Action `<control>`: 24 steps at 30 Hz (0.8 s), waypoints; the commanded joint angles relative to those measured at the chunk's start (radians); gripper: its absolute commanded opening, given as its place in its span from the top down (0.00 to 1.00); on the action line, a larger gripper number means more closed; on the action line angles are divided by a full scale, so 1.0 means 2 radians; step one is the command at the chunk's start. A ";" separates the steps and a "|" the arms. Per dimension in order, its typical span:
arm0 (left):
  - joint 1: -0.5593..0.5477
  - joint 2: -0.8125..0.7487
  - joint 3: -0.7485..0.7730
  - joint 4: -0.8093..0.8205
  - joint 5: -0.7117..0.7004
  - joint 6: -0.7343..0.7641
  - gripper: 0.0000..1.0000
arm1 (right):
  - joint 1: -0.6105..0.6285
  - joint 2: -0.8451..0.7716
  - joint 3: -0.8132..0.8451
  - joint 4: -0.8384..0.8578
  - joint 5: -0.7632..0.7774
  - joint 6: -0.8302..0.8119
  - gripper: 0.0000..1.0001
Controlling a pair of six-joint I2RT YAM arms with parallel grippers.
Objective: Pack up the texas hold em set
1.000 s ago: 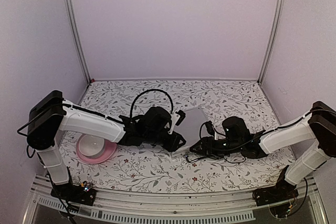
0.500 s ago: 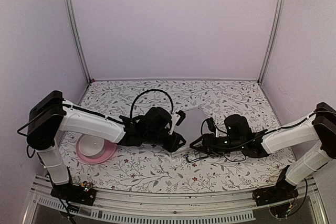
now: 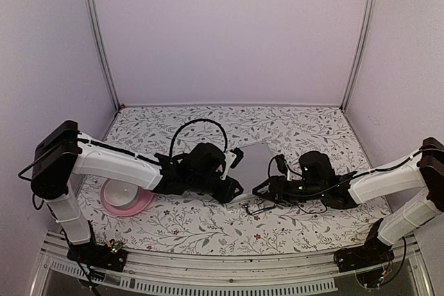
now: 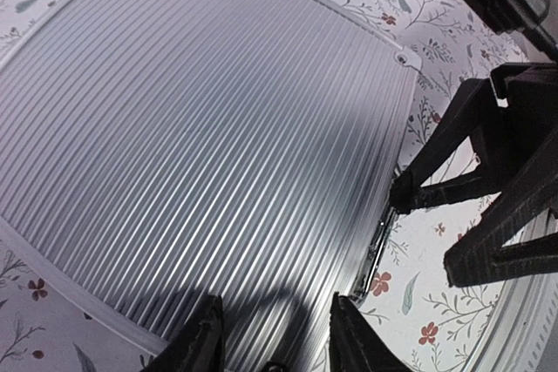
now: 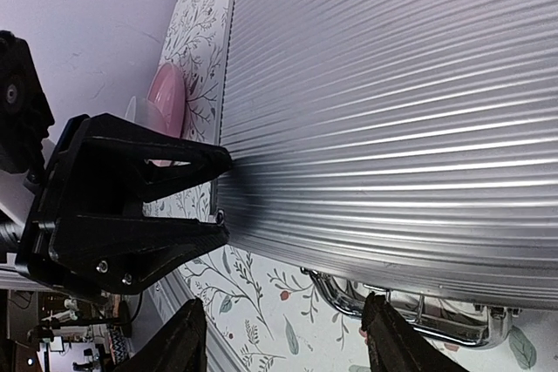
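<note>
Little has moved since a second ago. The left arm's upper link sits a touch lower, the right wrist has edged slightly right, and the silver case [image 3: 255, 161] lies where it was, closed and flat on the tabletop [image 3: 208, 230] between the two arms.

The left hand [image 3: 234, 188] has its black, wedge-shaped fingers [image 5: 148, 163] set narrowly apart with nothing between them. In the right wrist view both tips touch the case's left edge, one beside the other along it, so they press against it rather than pinch it.

The right hand [image 5: 283, 333] is spread wider and holds nothing. Its fingers hang over the near edge of the case, one of them just in front of the metal handle [image 5: 418, 315]; I cannot tell whether it touches.

The lid is ribbed aluminium, with fine parallel ridges catching the light and a smooth rim with rounded corners. A small rivet shows at one corner in the left wrist view. The handle is a bright chrome bar folded down against the near side.

A cloth printed with grey sprigs and small red flowers covers the tabletop. To the left, well apart from the case, a pink plate [image 3: 142, 204] carries a white bowl [image 3: 123, 189].
</note>
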State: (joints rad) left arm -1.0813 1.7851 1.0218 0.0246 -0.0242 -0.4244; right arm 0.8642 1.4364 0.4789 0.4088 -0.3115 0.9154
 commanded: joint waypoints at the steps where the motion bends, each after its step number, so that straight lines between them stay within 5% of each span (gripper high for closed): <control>1: -0.010 -0.010 -0.017 -0.054 -0.004 -0.009 0.58 | 0.002 -0.020 -0.022 -0.029 0.020 -0.013 0.38; 24: -0.030 0.011 -0.001 -0.070 0.004 0.000 0.58 | 0.002 0.054 0.017 -0.054 0.033 -0.068 0.38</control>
State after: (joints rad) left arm -1.1229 1.7676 1.0252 -0.0250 -0.0235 -0.4194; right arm 0.8642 1.5173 0.4839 0.3195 -0.2630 0.8165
